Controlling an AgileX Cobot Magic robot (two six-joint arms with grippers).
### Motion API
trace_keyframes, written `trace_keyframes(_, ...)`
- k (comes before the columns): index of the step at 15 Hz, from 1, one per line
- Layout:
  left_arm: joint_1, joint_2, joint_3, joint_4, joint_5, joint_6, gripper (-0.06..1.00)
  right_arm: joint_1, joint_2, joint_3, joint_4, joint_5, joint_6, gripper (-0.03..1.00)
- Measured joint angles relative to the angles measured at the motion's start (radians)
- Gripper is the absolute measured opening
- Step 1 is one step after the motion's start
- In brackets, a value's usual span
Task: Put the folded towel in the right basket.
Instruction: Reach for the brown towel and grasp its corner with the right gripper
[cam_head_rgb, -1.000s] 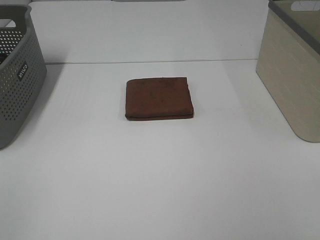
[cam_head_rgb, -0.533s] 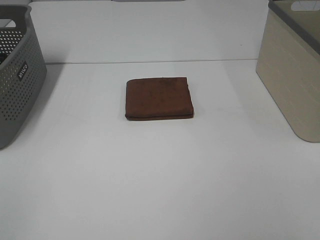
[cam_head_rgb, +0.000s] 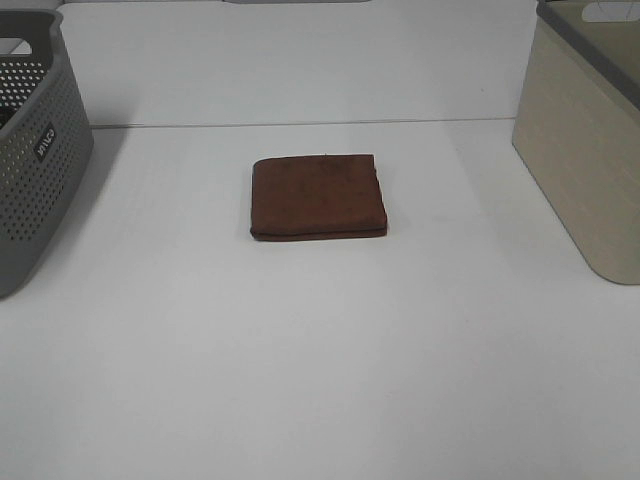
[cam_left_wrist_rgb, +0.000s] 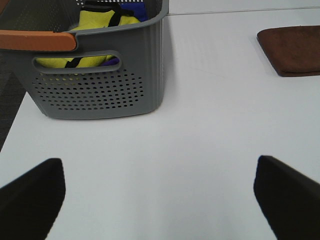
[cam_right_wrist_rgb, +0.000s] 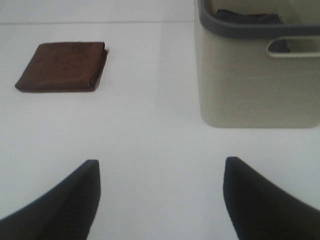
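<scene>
**A:** Where is the folded towel (cam_head_rgb: 318, 196)?

**B:** It lies flat on the white desk (cam_head_rgb: 320, 380). It is brown, squarely folded, and nothing touches it.

**A:** And the right basket (cam_head_rgb: 585, 150)?

**B:** It stands well apart from the towel, off to the towel's right as the high camera sees it. It is beige with a grey rim. A dark item (cam_right_wrist_rgb: 247, 17) lies inside, possibly cloth, but it is too dim to be sure.

**A:** What is on the towel's other side?

**B:** A grey perforated basket (cam_head_rgb: 35, 170) stands there, also well apart from the towel. It holds some yellow and blue things (cam_left_wrist_rgb: 102, 20).

**A:** What about the left fingers (cam_left_wrist_rgb: 35, 195)?

**B:** They are spread wide and hold nothing, with only bare desk between them. They are well apart from the towel, which shows at the far edge of the left wrist view.

**A:** And the right fingers (cam_right_wrist_rgb: 65, 200)?

**B:** They too are parted and empty, over bare desk. They are well apart from the towel, which lies untouched ahead of them and off to one side.
</scene>
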Motion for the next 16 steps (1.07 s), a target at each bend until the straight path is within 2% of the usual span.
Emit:
trace_keyframes(3,0.0,0.0,0.0,0.0,0.0,0.0,0.97,0.0,0.25,-0.102,0.0,-0.18,0.0,0.66)
trace_keyframes(6,0.0,0.0,0.0,0.0,0.0,0.0,0.97,0.0,0.477,-0.223,0.005,-0.26,0.0,0.66)
trace_keyframes(11,0.0,0.0,0.0,0.0,0.0,0.0,0.97,0.0,0.943,-0.526,0.052,-0.276,0.0,0.66)
trace_keyframes(12,0.0,0.0,0.0,0.0,0.0,0.0,0.97,0.0,1.099,-0.665,0.073,-0.266,-0.012,0.66)
trace_keyframes(13,0.0,0.0,0.0,0.0,0.0,0.0,0.97,0.0,1.14,-0.703,0.081,-0.262,-0.022,0.66)
trace_keyframes(16,0.0,0.0,0.0,0.0,0.0,0.0,0.97,0.058,1.357,-0.901,0.089,-0.219,-0.071,0.66)
